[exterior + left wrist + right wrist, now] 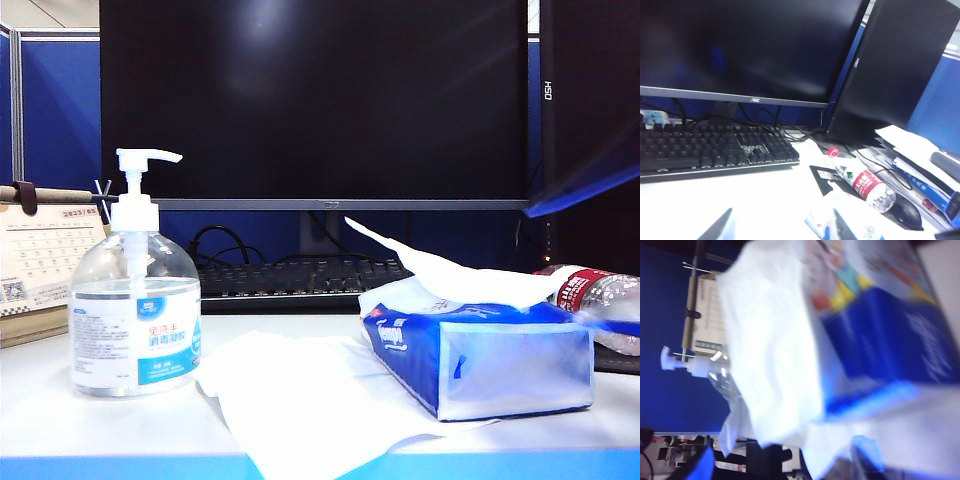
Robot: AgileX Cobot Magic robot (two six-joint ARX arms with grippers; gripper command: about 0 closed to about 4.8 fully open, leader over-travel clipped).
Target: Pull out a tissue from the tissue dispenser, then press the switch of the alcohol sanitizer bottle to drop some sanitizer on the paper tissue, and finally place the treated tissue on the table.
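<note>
The tissue dispenser (480,360) is lying toward the right side of the counter (90,425), close to its blue front edge, with one pale end panel facing forward. The tissue (450,278) is sticking up out of the pack's top and fanning back toward the keyboard (290,280) – it is resting on the pack and the right end effector is closing on it. The alcohol sanitizer bottle (135,320) is standing upright near the counter's left side, well apart from the pack. Its switch (145,160) is sitting raised, with the nozzle pointing toward the counter's right side. Between bottle and pack a larger white sheet (300,400) is lying flat and hanging over the front edge. A calendar (40,260) is standing behind the bottle, and a water bottle (600,295) is lying behind the pack near the right edge.

The left end effector (780,230) is hovering over the bare counter in front of the keyboard. Its two fingertips are standing well apart with nothing between them, and it does not appear in the exterior view.

The right end effector (782,462) is hanging close beside the dispenser – the blue pack and the white tissue are filling its blurred wrist view. Its fingertips are partly open and closing on the tissue.
</note>
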